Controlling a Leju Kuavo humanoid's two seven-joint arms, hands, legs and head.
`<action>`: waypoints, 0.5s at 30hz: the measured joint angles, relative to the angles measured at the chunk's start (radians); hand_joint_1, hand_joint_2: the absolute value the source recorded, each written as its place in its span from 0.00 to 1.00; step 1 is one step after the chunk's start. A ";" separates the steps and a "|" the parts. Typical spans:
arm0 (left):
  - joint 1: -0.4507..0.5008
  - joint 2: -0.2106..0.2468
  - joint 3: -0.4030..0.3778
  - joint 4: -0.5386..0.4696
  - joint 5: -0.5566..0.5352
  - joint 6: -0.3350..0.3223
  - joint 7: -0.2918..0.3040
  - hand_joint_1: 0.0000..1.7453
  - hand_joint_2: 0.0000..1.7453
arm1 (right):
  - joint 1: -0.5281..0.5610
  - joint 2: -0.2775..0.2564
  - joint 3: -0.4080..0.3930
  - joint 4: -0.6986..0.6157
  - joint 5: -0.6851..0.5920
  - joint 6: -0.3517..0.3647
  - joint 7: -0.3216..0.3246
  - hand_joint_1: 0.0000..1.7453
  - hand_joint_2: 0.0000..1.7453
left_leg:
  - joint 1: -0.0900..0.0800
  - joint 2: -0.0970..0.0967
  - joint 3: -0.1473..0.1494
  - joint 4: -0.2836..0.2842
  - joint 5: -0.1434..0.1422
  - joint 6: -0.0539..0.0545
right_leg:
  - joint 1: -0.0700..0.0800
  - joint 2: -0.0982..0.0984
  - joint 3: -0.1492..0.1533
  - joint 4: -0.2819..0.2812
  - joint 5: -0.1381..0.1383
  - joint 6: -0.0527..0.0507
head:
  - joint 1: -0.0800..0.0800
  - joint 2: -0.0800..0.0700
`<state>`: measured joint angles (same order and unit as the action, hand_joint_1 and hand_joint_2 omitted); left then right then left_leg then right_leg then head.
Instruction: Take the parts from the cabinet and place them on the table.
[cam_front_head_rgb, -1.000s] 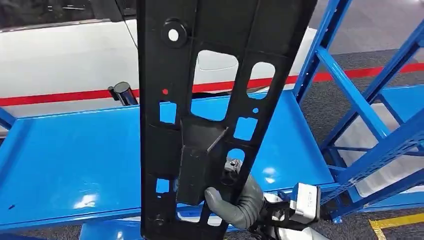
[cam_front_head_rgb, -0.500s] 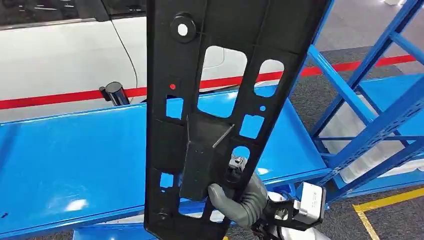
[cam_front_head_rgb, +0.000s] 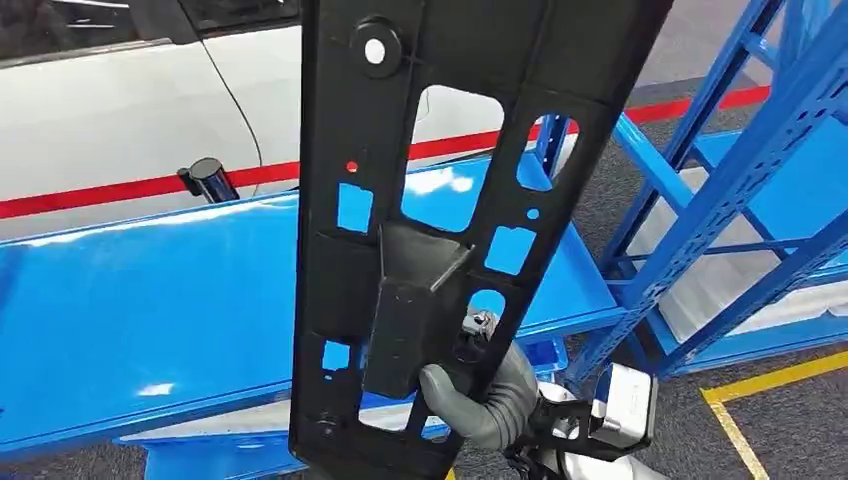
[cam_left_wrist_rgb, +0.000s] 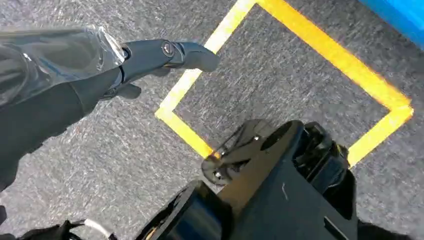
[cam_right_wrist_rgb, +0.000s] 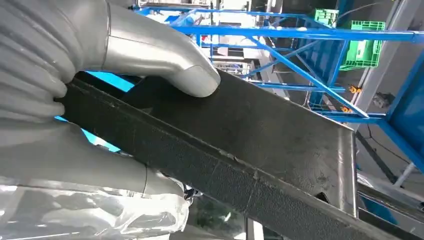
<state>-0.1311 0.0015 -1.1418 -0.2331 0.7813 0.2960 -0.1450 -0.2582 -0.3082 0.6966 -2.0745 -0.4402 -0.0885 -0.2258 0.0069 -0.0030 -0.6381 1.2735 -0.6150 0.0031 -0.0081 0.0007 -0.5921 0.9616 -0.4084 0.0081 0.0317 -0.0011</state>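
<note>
Gripping one black part (cam_front_head_rgb: 440, 200) near its lower end: right robot hand (cam_front_head_rgb: 480, 395), grey thumb wrapped over the front, low in the head view. Held upright, leaning a little to the right, running out past the upper edge of that view. Pierced with several cut-outs, blue and white showing through; raised block at the middle just above the thumb. Seen from the right wrist: thumb (cam_right_wrist_rgb: 165, 60) pressed on a rough-textured flat face of the part (cam_right_wrist_rgb: 260, 135), palm under it, one long edge running across; farther off, two green crates (cam_right_wrist_rgb: 370, 37) on blue framing.

Hanging over grey floor (cam_left_wrist_rgb: 280, 75) with yellow tape lines (cam_left_wrist_rgb: 320, 50): left robot hand (cam_left_wrist_rgb: 150, 60), holding nothing, dark fingers stretched out straight.

Behind the part, one blue desk (cam_front_head_rgb: 150, 310), glossy and bare where visible, near edge below the held end, right corner close beside the rack. Blue rack (cam_front_head_rgb: 740, 180) at right, slanted braces, grey floor between its posts. Beyond the desk, red stripe (cam_front_head_rgb: 120, 190) and white car body (cam_front_head_rgb: 120, 100).
</note>
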 joint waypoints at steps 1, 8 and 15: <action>0.002 0.000 0.000 0.000 0.000 0.000 0.001 0.00 1.00 | 0.000 0.000 0.000 0.000 0.000 0.000 0.000 1.00 1.00 | 0.000 0.000 0.049 -0.066 0.026 0.004 | 0.001 0.002 -0.008 0.000 0.008 0.001 | 0.000 0.000; 0.006 0.000 0.000 0.000 -0.003 0.000 0.001 0.00 1.00 | 0.000 -0.001 0.000 -0.009 0.001 -0.003 -0.002 1.00 1.00 | -0.020 -0.003 0.193 -0.347 0.124 0.047 | -0.001 0.002 -0.035 -0.007 0.061 0.033 | 0.002 0.000; 0.013 -0.005 -0.001 0.000 -0.003 0.000 0.003 0.00 1.00 | 0.005 -0.006 -0.003 -0.012 0.003 -0.003 -0.003 1.00 1.00 | -0.011 0.011 0.109 -0.354 0.204 0.069 | -0.005 0.004 -0.111 0.327 -0.163 0.057 | 0.006 0.000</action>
<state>-0.1183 -0.0038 -1.1425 -0.2331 0.7782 0.2956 -0.1423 -0.2531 -0.3140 0.6935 -2.0863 -0.4376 -0.0916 -0.2293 -0.0042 0.0078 -0.5293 0.9192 -0.4111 0.0723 -0.0130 0.0047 -0.7035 1.2885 -0.5715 0.0647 0.0374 -0.0011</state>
